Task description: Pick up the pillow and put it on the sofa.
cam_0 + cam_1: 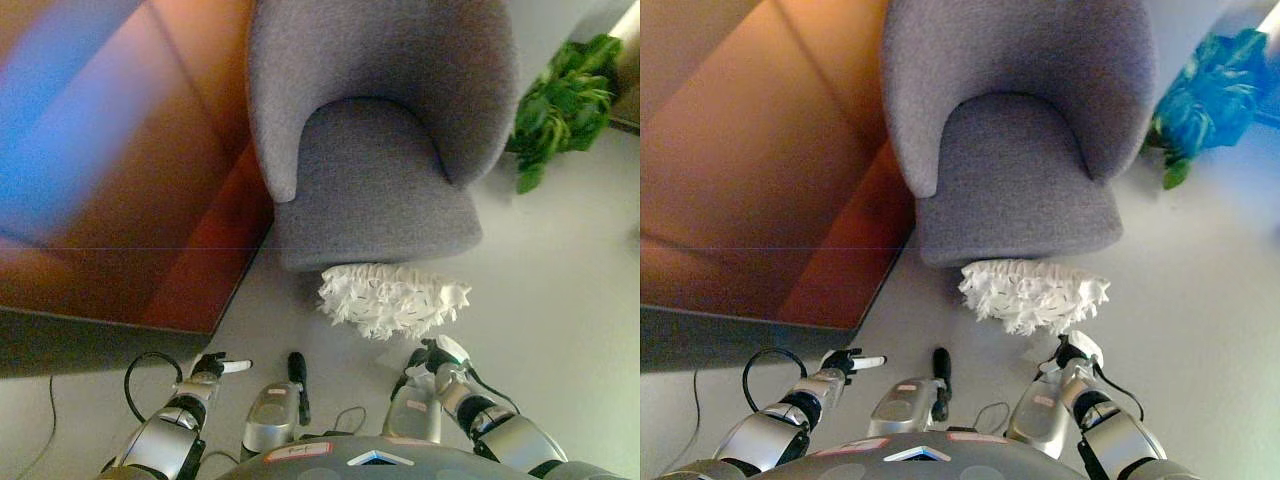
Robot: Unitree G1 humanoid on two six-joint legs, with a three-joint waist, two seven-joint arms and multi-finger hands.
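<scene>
A white, shaggy pillow (392, 297) lies on the grey floor, right against the front of a grey upholstered armchair (375, 180); it also shows in the right eye view (1033, 295). My right hand (440, 356) hovers low just in front of the pillow's right end, a short gap from it; its fingers are too small to read. My left hand (213, 367) is low at the lower left, well away from the pillow, with a white-tipped finger stretched out to the right.
A reddish-brown wall or panel (130, 170) fills the left side, close to the chair's left flank. A green potted plant (560, 105) stands to the right of the chair. Grey floor (560, 290) lies open to the right of the pillow.
</scene>
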